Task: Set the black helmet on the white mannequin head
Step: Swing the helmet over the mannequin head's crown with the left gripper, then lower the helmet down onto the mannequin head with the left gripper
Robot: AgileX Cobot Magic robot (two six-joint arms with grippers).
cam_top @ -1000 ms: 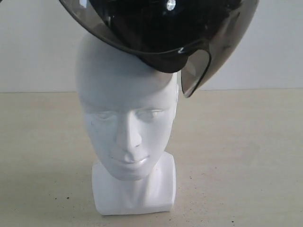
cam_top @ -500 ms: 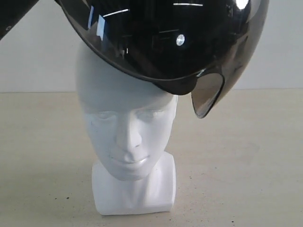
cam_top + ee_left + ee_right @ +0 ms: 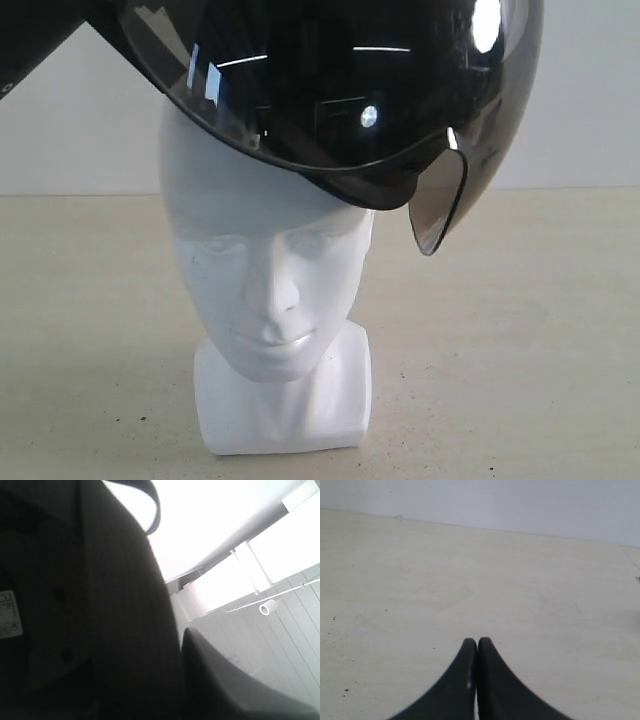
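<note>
The black helmet (image 3: pixel 330 90) hangs tilted over the crown of the white mannequin head (image 3: pixel 265 270). Its smoky visor (image 3: pixel 440 205) dips lower on the right side and covers the top of the forehead. The face and blocky neck base stay uncovered. In the left wrist view the helmet's dark padded lining (image 3: pixel 90 605) fills most of the picture. My left gripper (image 3: pixel 176 645) is shut on the helmet's edge, with one finger (image 3: pixel 220 685) showing beside it. My right gripper (image 3: pixel 477 642) is shut and holds nothing, low over the bare table.
The mannequin stands on a beige table (image 3: pixel 520 330) in front of a pale wall (image 3: pixel 590 120). A dark part of the left arm (image 3: pixel 30 50) enters at the top left corner. A strap loop (image 3: pixel 150 500) of the helmet curves up in the left wrist view.
The helmet has come down over the head's crown, its visor corner dropping lower on the right; then it shifted slightly left. The mannequin has not moved.
</note>
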